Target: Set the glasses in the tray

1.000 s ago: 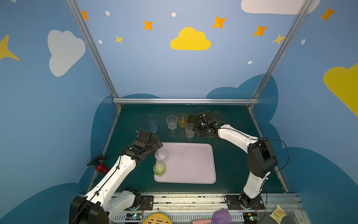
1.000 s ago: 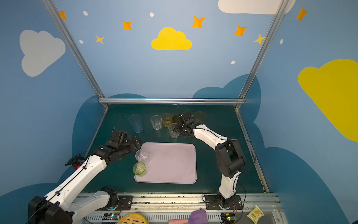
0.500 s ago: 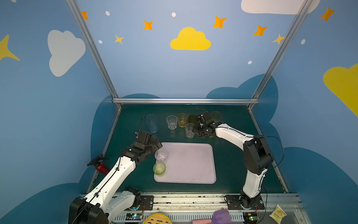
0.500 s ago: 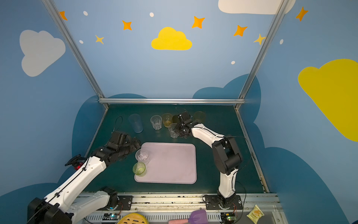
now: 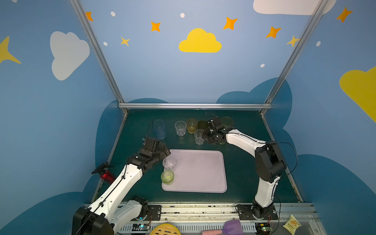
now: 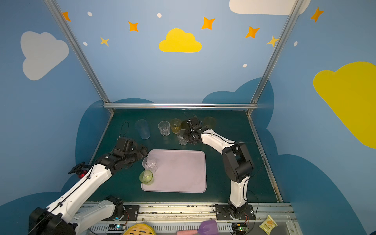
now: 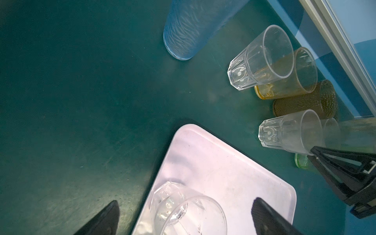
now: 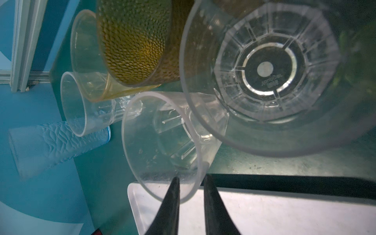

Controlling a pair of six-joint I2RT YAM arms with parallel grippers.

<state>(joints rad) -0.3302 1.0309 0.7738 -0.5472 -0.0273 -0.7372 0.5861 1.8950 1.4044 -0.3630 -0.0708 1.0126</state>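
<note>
Right wrist view: right fingers (image 8: 171, 207) astride the clear glass (image 8: 160, 140) rim — clamped or not, cannot tell; likely light, slippery. Left fingers (image 7: 101, 219) apart.

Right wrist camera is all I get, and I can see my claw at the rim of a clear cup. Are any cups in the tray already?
Observer: Yes, two. In both top views a clear faceted glass and a green glass stand at the left edge of the tray.
Operator: What's happening over on the left?
Observer: The left claw is wide open. That clear faceted glass sits between its fingers, and neither finger touches it.
Operator: Is there room for mine?
Observer: Plenty. To the right of those two glasses, the tray is bare in both top views.
</note>
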